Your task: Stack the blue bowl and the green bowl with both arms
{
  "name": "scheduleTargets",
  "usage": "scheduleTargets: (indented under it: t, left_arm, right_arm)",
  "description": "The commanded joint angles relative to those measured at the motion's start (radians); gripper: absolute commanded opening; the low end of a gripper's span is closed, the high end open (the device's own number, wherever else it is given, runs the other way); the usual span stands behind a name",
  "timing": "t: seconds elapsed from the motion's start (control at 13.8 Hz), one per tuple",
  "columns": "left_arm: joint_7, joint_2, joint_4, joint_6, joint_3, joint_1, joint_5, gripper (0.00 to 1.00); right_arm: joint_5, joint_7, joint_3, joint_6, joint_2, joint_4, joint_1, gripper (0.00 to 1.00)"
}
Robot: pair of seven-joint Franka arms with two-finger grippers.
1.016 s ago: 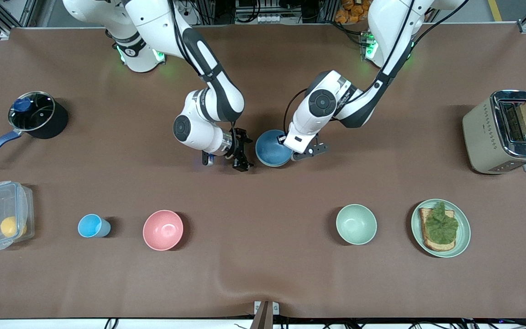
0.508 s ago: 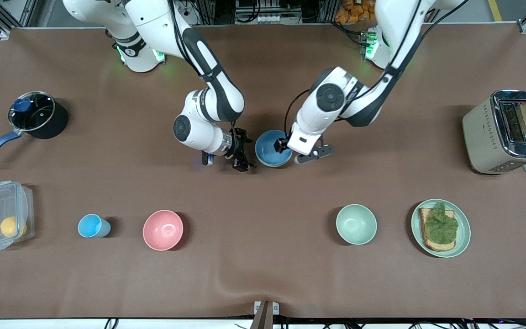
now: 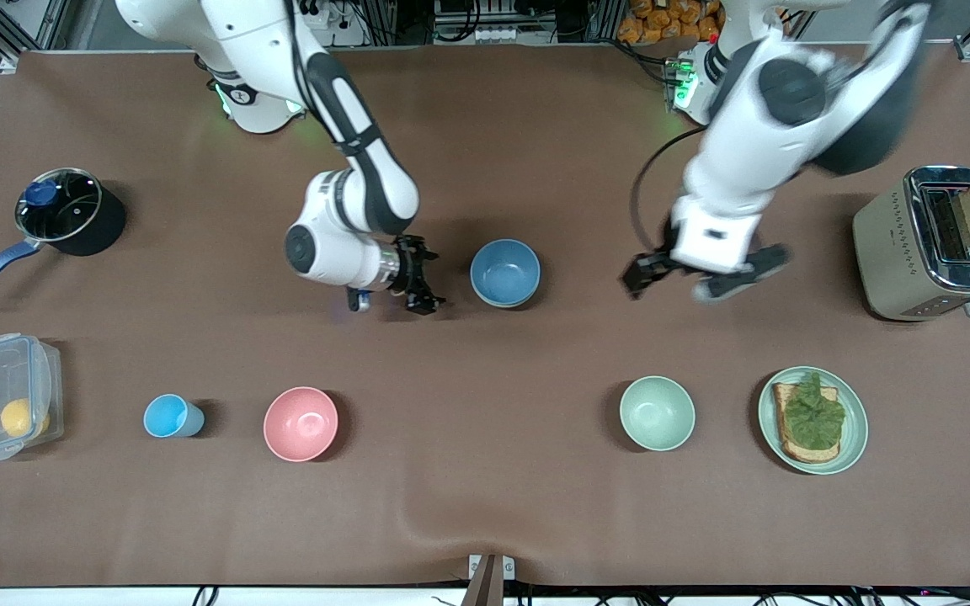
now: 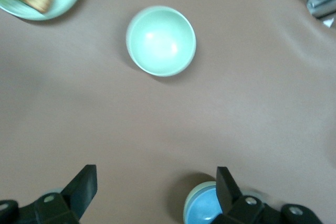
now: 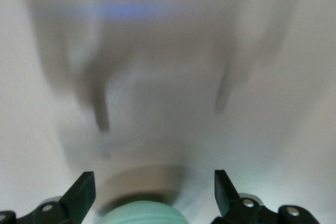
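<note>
The blue bowl (image 3: 504,271) sits mid-table, nested in the green bowl, which shows as a pale green rim (image 4: 192,203) round the blue bowl (image 4: 207,209) in the left wrist view. The green bowl's outer wall (image 5: 142,216) also shows in the right wrist view. My right gripper (image 3: 423,279) is open and empty, low beside the stack toward the right arm's end; it also shows in the right wrist view (image 5: 152,192). My left gripper (image 3: 687,280) is open, empty and raised over bare table between the stack and the toaster; it also shows in the left wrist view (image 4: 155,187).
A second, mint-green bowl (image 3: 657,412) (image 4: 161,41) and a green plate with toast (image 3: 851,438) lie nearer the camera. A pink bowl (image 3: 301,423), light-blue cup (image 3: 170,416), clear box (image 3: 3,396), pot (image 3: 68,210) and toaster (image 3: 889,244) stand around.
My left gripper has left the blue bowl's rim, risen and swung toward the toaster. My right gripper has drawn a little away from the bowls. The bowls stay in place.
</note>
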Motion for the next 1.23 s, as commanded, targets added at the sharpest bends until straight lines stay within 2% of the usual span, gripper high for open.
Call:
scheduleTargets:
  t: [0.0,0.15,0.29,0.51,0.65,0.73,0.8,0.87,0.94,1.16]
  left_arm:
    - [0.124,0.037,0.169,-0.143,-0.009,0.089,0.025,1.00]
    - [0.237,0.029,0.184,-0.178,-0.018,0.179,0.017,1.00]
    - [0.386,0.040,0.232,-0.255,-0.009,0.216,0.007,1.00]
    - [0.696,0.068,0.312,-0.365,0.115,0.178,-0.019,1.00]
    - [0.730,0.055,0.313,-0.434,0.227,0.135,-0.103,1.00]
    - [0.730,0.043,0.315,-0.465,0.261,0.120,-0.121,1.00]
    - [0.756,0.022,0.310,-0.469,0.269,0.120,-0.104,1.00]
    - [0.805,0.019,0.309,-0.469,0.270,0.123,-0.099,1.00]
    - [0.816,0.019,0.309,-0.467,0.269,0.123,-0.098,1.00]
    - [0.825,-0.012,0.309,-0.464,0.267,0.129,-0.089,1.00]
  right_arm:
    - [-0.102,-0.023,-0.103,-0.185,-0.081,-0.020,-0.008,1.00]
    - [-0.174,-0.042,-0.177,-0.308,-0.089,0.006,-0.008,1.00]
    - [-0.228,-0.091,-0.246,-0.408,-0.101,0.024,-0.008,1.00]
    - [-0.302,-0.244,-0.367,-0.565,-0.106,0.063,-0.011,1.00]
    - [-0.380,-0.348,-0.367,-0.638,-0.115,0.093,-0.103,1.00]
    - [-0.403,-0.429,-0.367,-0.681,-0.123,0.102,-0.144,1.00]
    - [-0.434,-0.518,-0.367,-0.701,-0.134,0.116,-0.184,1.00]
    - [-0.502,-0.599,-0.364,-0.720,-0.146,0.129,-0.235,1.00]
    - [-0.562,-0.667,-0.343,-0.735,-0.152,0.151,-0.288,1.00]
    - [-0.687,-0.793,-0.205,-0.773,-0.187,0.234,-0.472,1.00]
